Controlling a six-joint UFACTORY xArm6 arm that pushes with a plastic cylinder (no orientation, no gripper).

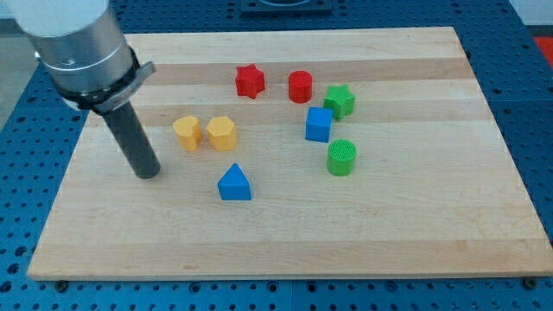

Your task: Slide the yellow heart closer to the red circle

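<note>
The yellow heart (187,133) lies left of the board's middle, with a yellow hexagon (221,133) just to its right, almost touching. The red circle (300,86) stands near the view's top, right of a red star (250,81). My tip (148,173) rests on the board to the left of and slightly below the yellow heart, a short gap away. The rod rises up to the arm's grey body at the view's top left.
A blue triangle (234,183) lies below the yellow blocks. A blue cube (318,124), a green star (340,101) and a green cylinder (342,157) stand right of the middle. The wooden board (285,233) sits on a blue perforated table.
</note>
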